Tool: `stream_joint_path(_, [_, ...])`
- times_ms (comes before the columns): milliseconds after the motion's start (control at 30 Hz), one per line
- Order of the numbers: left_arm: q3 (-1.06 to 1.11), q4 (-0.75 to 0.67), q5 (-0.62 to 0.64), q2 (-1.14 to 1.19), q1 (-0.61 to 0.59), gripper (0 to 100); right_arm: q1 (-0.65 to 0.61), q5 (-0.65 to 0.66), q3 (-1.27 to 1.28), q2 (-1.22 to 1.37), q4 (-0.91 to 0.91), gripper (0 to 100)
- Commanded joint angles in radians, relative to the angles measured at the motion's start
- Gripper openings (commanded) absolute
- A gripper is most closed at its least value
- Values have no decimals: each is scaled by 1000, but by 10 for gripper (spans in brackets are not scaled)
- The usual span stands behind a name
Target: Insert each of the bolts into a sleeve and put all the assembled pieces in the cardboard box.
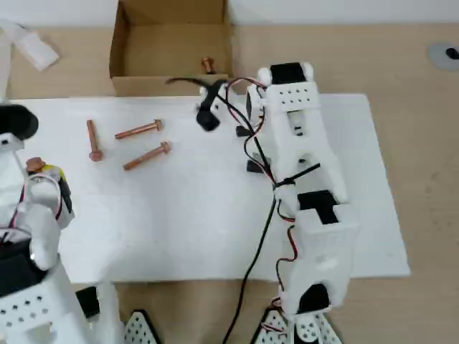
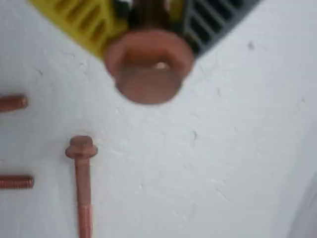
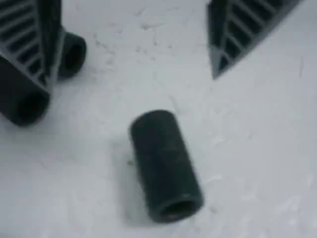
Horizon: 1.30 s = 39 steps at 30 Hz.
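Observation:
My left gripper hovers over the left edge of the white mat, shut on a copper bolt. In the left wrist view the bolt's head faces the camera, held between the yellow and grey fingers of that gripper. Three loose bolts lie on the mat near the cardboard box. A copper piece sits inside the box. My right gripper is open just above a black sleeve lying on its side.
Two more black sleeves lie close beside one finger of the right gripper. The right arm's body and cables cross the mat's middle right. The box's front wall stands right behind the right gripper.

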Motion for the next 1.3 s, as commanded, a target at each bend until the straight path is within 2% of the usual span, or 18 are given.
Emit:
stream_joint_path(0, [8,-21,-5,-47,15,7,24,100,16,1,-17,243])
stream_joint_path(67, [21,-21,-5,-62,11,7,35,130,8,44,-14,243])
stream_joint_path(533, [40,-17,-2,-154,9,7,-1,132,-15,151,-17,243])
stream_joint_path(1100, [43,-17,-2,-171,9,7,-33,129,-16,288,-133,243])
stream_joint_path(1267, [80,-23,-2,-174,14,7,-41,84,-16,325,-153,242])
